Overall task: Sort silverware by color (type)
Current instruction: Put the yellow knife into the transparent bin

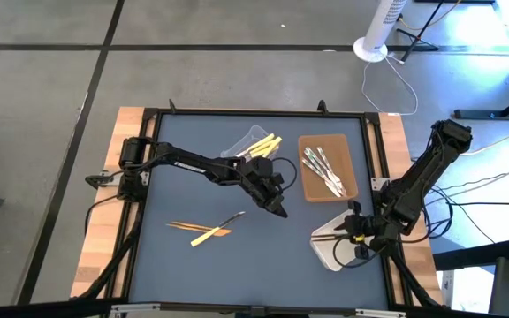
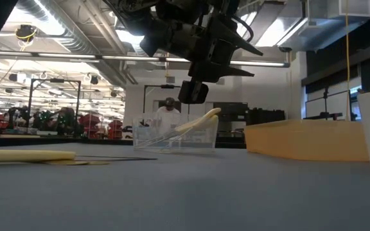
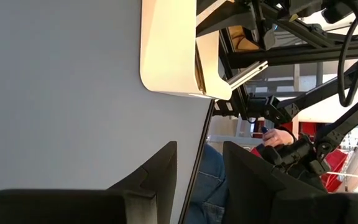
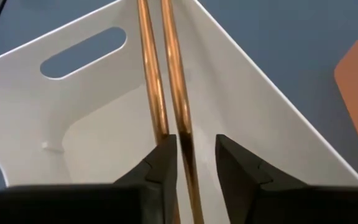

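Two orange-brown utensils (image 4: 166, 81) lie side by side across the white tray (image 4: 98, 112), running between the right tool's (image 4: 194, 155) parted dark fingers (image 4: 160, 165). Blue-grey bench (image 4: 303, 43) surrounds the tray.

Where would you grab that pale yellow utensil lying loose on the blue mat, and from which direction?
Probably at its middle, from straight above. The pale yellow utensil lies flat on the mat, crossing an orange-brown one, so its free end away from that crossing looks safest. Gripper fingers should straddle its thin width, across its length. The left gripper is the nearer one.
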Robot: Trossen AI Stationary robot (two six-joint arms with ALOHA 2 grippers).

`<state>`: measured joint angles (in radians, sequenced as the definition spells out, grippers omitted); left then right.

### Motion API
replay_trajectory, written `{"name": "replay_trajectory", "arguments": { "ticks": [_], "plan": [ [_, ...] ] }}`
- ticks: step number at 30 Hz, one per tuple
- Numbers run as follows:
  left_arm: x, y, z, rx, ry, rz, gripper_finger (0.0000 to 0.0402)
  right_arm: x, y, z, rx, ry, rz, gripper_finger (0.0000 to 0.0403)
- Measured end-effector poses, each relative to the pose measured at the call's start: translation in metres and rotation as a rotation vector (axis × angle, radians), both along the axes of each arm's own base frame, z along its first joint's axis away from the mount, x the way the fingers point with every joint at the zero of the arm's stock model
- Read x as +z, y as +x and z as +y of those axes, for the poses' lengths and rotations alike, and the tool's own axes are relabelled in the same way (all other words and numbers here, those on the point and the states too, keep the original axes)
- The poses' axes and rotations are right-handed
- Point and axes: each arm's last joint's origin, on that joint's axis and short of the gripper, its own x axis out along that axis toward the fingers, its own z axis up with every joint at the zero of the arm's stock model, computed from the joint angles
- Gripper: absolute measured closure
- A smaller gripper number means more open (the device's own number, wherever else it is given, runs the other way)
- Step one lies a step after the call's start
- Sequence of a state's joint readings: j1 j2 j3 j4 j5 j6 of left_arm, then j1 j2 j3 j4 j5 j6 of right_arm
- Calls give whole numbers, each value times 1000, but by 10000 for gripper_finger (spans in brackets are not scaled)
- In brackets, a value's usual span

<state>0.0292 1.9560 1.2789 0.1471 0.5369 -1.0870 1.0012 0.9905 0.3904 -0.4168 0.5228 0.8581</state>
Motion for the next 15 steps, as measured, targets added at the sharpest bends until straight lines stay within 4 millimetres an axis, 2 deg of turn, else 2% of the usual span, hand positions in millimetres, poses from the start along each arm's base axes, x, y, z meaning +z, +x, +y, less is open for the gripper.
{"name": "replay_trajectory", "arguments": {
  "ticks": [9, 15],
  "plan": [
    [0, 0, 5, -71, 135, -86, 278, 0, 0, 1, 15, 13, 22, 298],
    [1, 0, 7, -95, 196, -124, 278, 8, 1, 5, 39, 54, 37, 298]
  ]
}}
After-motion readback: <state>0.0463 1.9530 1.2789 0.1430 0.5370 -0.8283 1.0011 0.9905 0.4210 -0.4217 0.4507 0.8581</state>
